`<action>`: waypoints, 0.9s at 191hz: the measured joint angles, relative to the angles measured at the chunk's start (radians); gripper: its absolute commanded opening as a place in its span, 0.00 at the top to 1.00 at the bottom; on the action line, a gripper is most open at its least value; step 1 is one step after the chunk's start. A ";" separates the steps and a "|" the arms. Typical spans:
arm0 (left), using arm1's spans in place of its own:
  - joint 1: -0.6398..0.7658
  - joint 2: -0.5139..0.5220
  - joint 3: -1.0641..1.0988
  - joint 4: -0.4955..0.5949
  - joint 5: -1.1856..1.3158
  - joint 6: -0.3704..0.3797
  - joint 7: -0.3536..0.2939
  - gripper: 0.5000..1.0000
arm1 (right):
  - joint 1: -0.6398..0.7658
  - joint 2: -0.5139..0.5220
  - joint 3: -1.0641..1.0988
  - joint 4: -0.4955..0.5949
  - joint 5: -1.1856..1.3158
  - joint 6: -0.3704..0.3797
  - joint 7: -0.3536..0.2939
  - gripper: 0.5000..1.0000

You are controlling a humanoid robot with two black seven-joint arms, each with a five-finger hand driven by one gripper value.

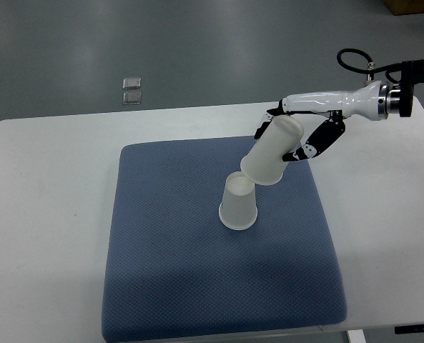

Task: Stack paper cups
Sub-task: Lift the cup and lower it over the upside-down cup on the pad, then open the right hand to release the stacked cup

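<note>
Top view shows the right hand (295,133) gripping a paper cup (273,152), tilted with its mouth low, just above a second cup (238,204) standing upside down on the blue mat (161,271). Stacking well likely means levelling the held cup, centring it, then lowering straight.

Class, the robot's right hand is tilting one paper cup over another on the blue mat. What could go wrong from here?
1. The held white paper cup is tilted, its rim beside the top of the upside-down white paper cup; it may catch and tip that cup.
2. The padded blue mat looks soft, so the standing cup may topple.
3. The right hand could crush the thin cup.
</note>
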 measured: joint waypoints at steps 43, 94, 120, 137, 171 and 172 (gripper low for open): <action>0.000 0.000 0.000 0.000 0.000 0.000 0.000 0.00 | 0.002 0.030 -0.004 -0.002 -0.001 0.001 -0.026 0.72; 0.000 0.000 0.000 0.000 0.000 0.000 0.000 0.00 | 0.002 0.075 -0.012 0.000 -0.004 0.004 -0.030 0.72; 0.000 0.000 0.000 0.000 0.000 0.000 0.000 0.00 | 0.002 0.082 -0.012 0.000 -0.007 0.004 -0.056 0.72; 0.000 0.000 0.000 0.000 0.000 0.000 0.000 0.00 | 0.001 0.090 -0.013 0.000 -0.008 0.004 -0.069 0.71; 0.000 0.000 0.000 0.000 0.000 0.000 0.000 0.00 | 0.001 0.106 -0.016 0.001 -0.012 0.005 -0.073 0.68; 0.000 0.000 0.000 0.000 0.000 0.000 0.000 0.00 | 0.001 0.106 -0.016 0.001 -0.012 0.005 -0.073 0.68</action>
